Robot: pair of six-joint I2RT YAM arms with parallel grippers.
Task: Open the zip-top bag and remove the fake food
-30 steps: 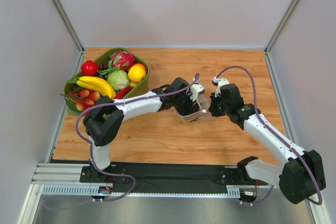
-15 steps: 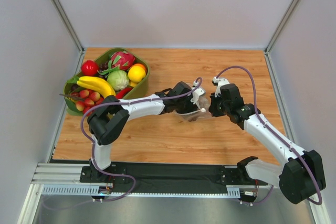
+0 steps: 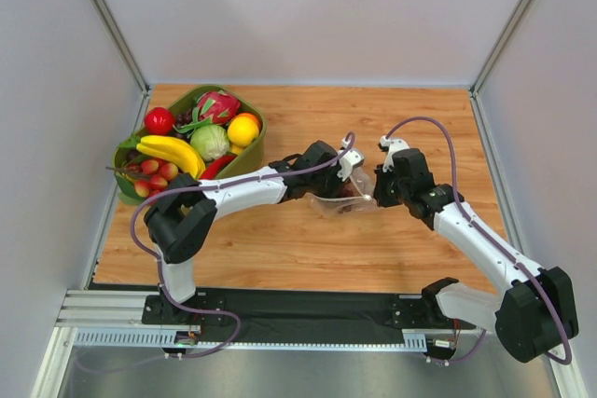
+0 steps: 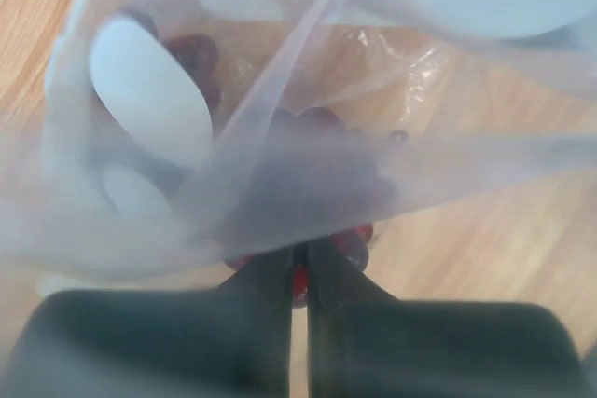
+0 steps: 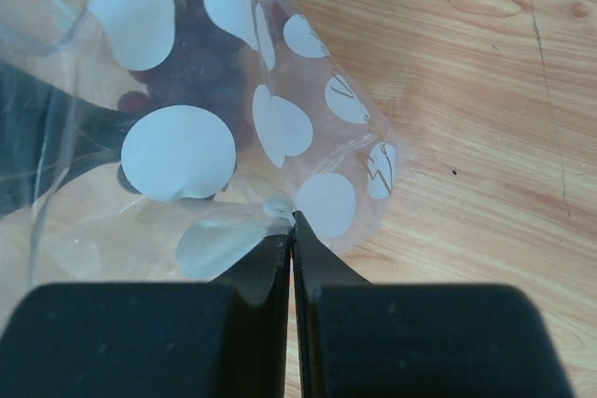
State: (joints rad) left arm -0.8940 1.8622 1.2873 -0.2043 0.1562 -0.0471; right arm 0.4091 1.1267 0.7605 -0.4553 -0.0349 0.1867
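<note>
The zip-top bag (image 3: 334, 204), clear with pale dots, lies crumpled on the wooden table between the two arms. Dark red fake food (image 3: 351, 199) shows inside it. In the left wrist view the bag's film (image 4: 149, 90) drapes over my left gripper (image 4: 300, 263), which is shut; a glossy red piece of the fake food (image 4: 362, 238) shows in the thin slit between its tips. My right gripper (image 5: 292, 221) is shut on a bunched edge of the bag (image 5: 177, 151), with the dark fake food (image 5: 201, 53) beyond. From above, the left gripper (image 3: 353, 191) and right gripper (image 3: 376, 195) almost meet.
An olive-green bin (image 3: 200, 91) stands at the back left, filled with a banana (image 3: 168, 149), a pink dragon fruit (image 3: 216, 104), a green cabbage (image 3: 210, 142) and other toy produce. Grey walls close the table on three sides.
My left gripper has gone from open to shut. The right arm and its hold on the bag have not moved.
</note>
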